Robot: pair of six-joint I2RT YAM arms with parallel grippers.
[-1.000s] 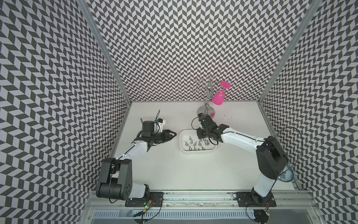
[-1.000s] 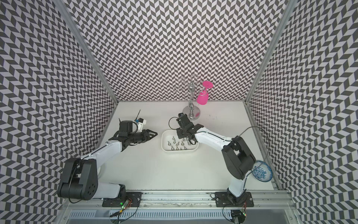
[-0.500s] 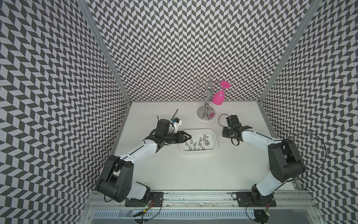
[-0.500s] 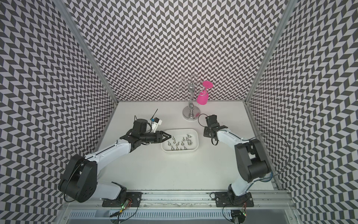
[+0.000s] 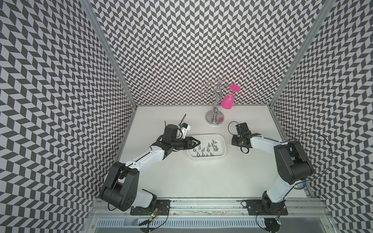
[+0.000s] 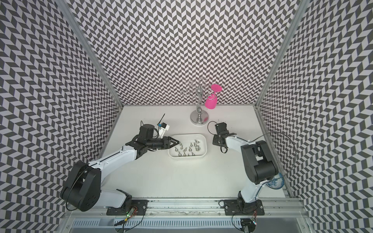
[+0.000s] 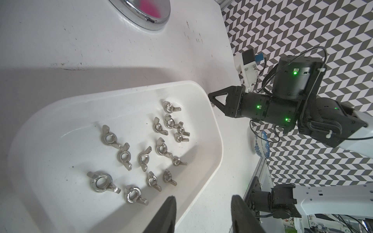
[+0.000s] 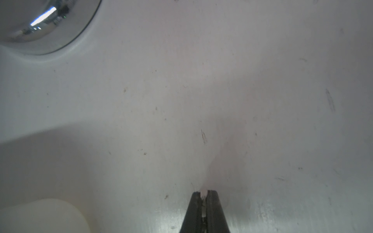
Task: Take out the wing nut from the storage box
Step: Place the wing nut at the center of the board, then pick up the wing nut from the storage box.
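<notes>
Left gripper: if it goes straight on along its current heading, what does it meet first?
Probably the wing nuts. The left gripper is open, with its tips over the near end of the tray, pointing along it. Its height above the nuts is unclear; it may pass over them.

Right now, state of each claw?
Left claw: open, empty, at the storage box rim.
Right claw: shut; whether it pinches anything cannot be told.

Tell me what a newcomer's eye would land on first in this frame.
The bright pink glass hanging upside down from the chrome stand at the table's back edge stands out first. Next comes the white storage box mid-table, strewn with wing nuts. The left gripper hovers open over its end, while the right gripper sits outside it, pinched on what looks like one wing nut.
</notes>
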